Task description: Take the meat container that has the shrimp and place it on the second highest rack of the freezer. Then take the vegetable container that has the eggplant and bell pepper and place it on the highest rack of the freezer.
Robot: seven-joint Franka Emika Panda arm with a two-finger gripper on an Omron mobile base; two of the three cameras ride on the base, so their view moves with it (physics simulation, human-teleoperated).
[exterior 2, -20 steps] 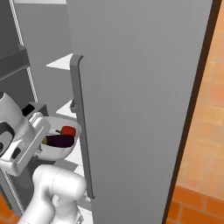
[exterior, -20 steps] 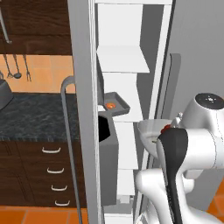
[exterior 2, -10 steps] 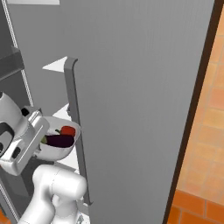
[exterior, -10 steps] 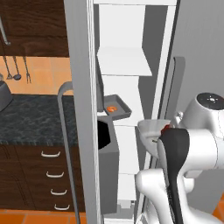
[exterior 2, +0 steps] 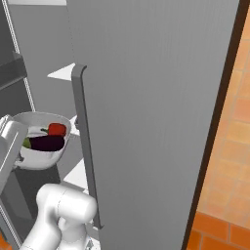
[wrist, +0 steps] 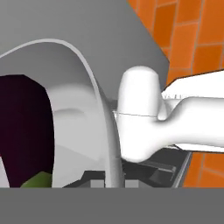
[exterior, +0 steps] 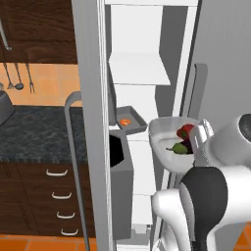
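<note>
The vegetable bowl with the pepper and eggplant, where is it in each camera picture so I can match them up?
Left base view: the vegetable bowl is right of centre, in front of the open freezer.
Right base view: the bowl is at the left edge, mid-height.
Hand view: its white wall curves across the left half, close up.
Shared landmark: the dark purple eggplant inside it.
</note>
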